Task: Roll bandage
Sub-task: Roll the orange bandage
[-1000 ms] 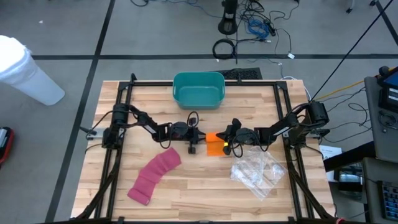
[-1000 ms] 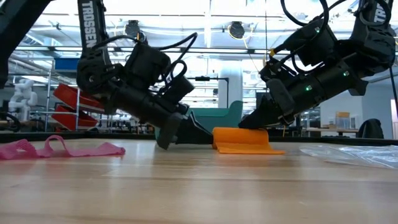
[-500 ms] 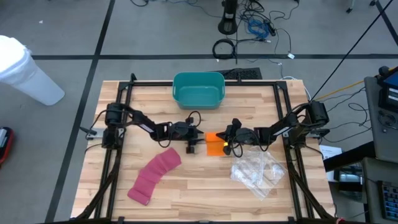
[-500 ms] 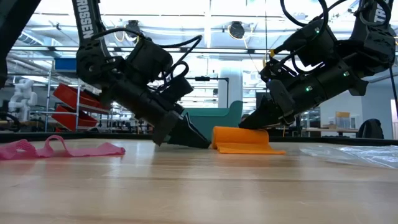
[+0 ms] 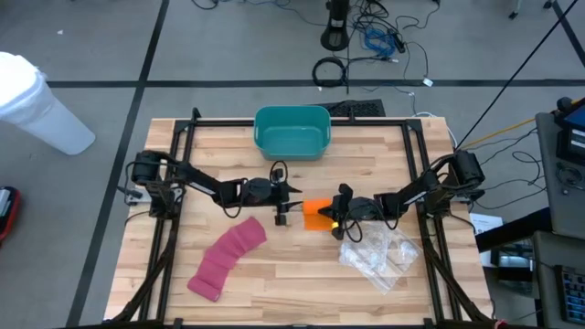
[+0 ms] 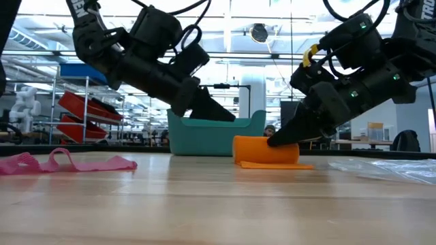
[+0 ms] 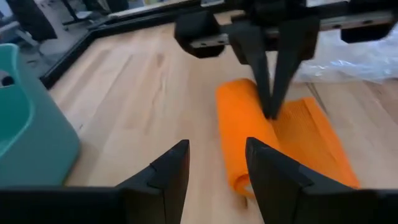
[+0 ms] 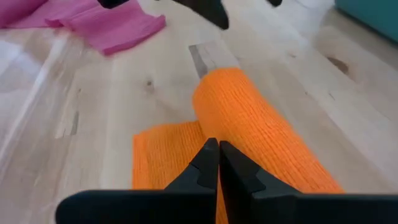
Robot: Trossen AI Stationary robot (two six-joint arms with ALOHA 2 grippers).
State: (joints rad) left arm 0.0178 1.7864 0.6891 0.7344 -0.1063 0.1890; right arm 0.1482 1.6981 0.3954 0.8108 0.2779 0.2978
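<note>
An orange bandage point(image 5: 317, 215) lies mid-table, partly rolled: a roll point(image 7: 239, 134) with a flat tail point(image 7: 314, 137) spread on the wood toward the table's near edge. My right gripper point(image 6: 272, 141) is shut, its tips at the crease between roll and tail. My left gripper point(image 6: 228, 117) is open and empty. It hangs above the table just left of the roll, and in the left wrist view point(image 7: 217, 149) its fingers frame the roll's left end without touching it. My right gripper presses its shut fingertips point(image 8: 214, 152) into the crease point(image 7: 273, 118) where the roll meets the flat tail, about midway across the bandage's width. The fingers slant down from the table's right. The roll and tail both rest on the table.
A pink bandage point(image 5: 227, 259) lies loosely spread at the near left. A teal bin point(image 5: 291, 131) stands at the far middle. A clear plastic bag point(image 5: 379, 254) lies near the right gripper. A black frame point(image 5: 183, 137) borders the table.
My left gripper has let go of the orange bandage and risen off the table. The bandage now stands as a rounder roll. My right gripper has stayed shut at the crease, shifting slightly toward the near edge.
</note>
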